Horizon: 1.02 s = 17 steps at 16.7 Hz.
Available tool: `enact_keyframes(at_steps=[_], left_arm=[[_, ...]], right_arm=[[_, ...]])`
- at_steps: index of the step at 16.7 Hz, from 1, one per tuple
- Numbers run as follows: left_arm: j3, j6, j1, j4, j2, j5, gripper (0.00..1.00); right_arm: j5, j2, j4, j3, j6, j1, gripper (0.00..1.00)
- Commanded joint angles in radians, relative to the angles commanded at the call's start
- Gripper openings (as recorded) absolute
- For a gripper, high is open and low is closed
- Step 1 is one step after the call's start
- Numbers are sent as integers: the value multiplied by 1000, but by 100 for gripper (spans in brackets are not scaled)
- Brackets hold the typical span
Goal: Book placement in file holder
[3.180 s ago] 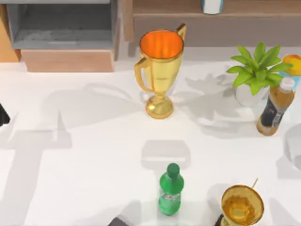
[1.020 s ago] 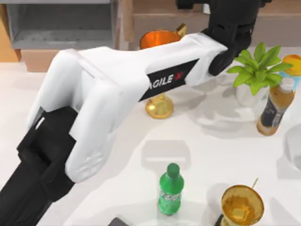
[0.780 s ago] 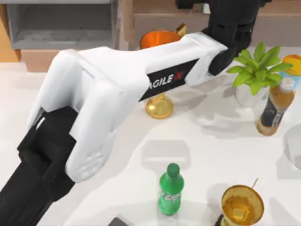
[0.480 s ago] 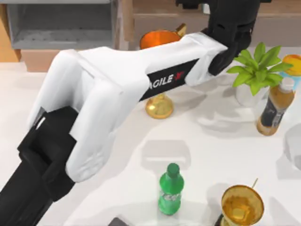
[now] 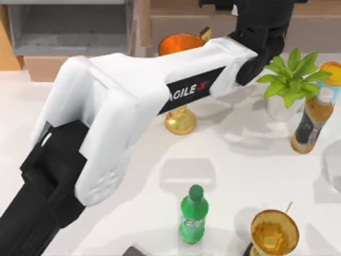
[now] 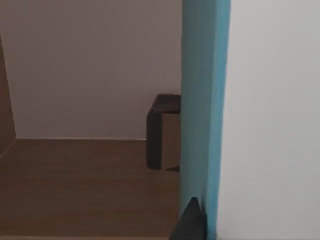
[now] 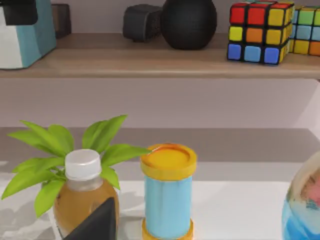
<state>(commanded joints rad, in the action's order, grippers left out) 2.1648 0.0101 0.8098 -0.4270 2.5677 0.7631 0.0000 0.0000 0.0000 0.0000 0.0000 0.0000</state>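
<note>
The teal-blue book [image 7: 37, 35] stands upright on the brown shelf [image 7: 150, 62] behind the table. My left arm reaches from the near left across the table to the back right. Its gripper [image 5: 242, 8] is shut on the book there. In the left wrist view the book's teal cover [image 6: 202, 100] and white page edges [image 6: 272, 120] loom close, and a dark fingertip [image 6: 190, 225] presses against the cover. The grey file holder [image 5: 69, 45] sits at the back left, its opening free. My right arm is parked at the right, gripper open; one fingertip [image 7: 95, 225] shows.
A gold trophy [image 5: 180, 120] stands mid-table under my left arm. A green bottle [image 5: 193, 216] and a second gold cup [image 5: 274, 232] are near the front. A plant [image 5: 290, 80], a tea bottle [image 5: 311, 120] and a yellow-lidded can [image 7: 167, 195] crowd the right. Cubes [image 7: 257, 32] and a black ball [image 7: 189, 22] sit on the shelf.
Three seconds ago the left arm was off the table; it now spans the table to the book on the shelf. Over the last second it has barely moved.
</note>
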Motion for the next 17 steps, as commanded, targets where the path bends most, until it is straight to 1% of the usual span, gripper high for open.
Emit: enact_keyframes(at_steps=[1,9,14,17], left_arm=[[0,0,0,0,0,0,0],[0,1,4,0,-1,0,0],[37,2,5,48,-12,1,0],[35,3,4,47,-9,1,0]], right_arm=[[0,0,0,0,0,0,100],[0,0,0,0,0,0,100],[0,0,0,0,0,0,100],[0,0,0,0,0,0,100]])
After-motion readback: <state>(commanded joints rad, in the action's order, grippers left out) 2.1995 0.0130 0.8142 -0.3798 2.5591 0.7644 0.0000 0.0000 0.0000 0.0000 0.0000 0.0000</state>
